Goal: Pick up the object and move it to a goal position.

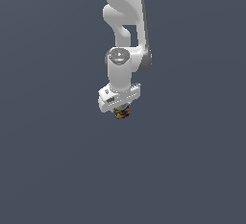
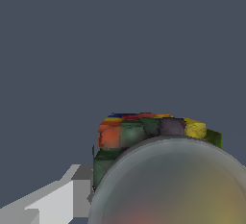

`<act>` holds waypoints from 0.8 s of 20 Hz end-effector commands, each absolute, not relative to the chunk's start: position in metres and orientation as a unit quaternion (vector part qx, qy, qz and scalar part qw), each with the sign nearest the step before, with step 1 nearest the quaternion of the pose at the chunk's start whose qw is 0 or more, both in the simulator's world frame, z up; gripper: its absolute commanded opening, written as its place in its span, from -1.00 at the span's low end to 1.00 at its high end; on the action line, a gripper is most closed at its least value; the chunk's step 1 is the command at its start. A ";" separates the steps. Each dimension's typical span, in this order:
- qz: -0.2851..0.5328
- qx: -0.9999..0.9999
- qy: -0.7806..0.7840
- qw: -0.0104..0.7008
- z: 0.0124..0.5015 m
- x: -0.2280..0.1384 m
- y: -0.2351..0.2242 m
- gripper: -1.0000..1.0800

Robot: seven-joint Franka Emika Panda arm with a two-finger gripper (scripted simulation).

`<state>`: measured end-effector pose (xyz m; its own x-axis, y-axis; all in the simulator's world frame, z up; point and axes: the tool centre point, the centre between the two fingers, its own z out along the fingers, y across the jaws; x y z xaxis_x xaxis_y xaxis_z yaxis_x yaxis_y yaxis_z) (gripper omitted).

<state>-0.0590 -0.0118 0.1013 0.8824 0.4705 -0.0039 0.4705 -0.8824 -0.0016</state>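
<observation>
The object (image 1: 123,114) is a tiny dark lump with red, yellow and green patches, sitting directly under the white hand in the exterior view. My gripper (image 1: 122,111) points straight down and is shut on it; the hand hides the fingers there. In the wrist view the object (image 2: 139,131) fills the lower middle as a blocky piece with orange, green, purple and yellow faces. A pale grey rounded dome (image 2: 173,184) covers its near part. One grey finger (image 2: 57,201) lies against the object's side. The other finger is hidden behind the dome.
A plain dark grey-blue surface (image 1: 53,160) fills the scene on all sides. The white arm (image 1: 124,11) rises from the hand to the upper edge of the exterior view. No other object shows.
</observation>
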 end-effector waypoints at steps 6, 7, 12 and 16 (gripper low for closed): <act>0.000 -0.970 -0.243 0.000 0.169 -0.061 -0.018 -1.00; 0.000 -0.970 -0.243 0.000 0.179 -0.061 -0.019 -1.00; 0.000 -0.970 -0.243 0.000 0.217 -0.062 -0.023 -1.00; 0.000 -0.970 -0.243 0.000 0.237 -0.062 -0.025 -1.00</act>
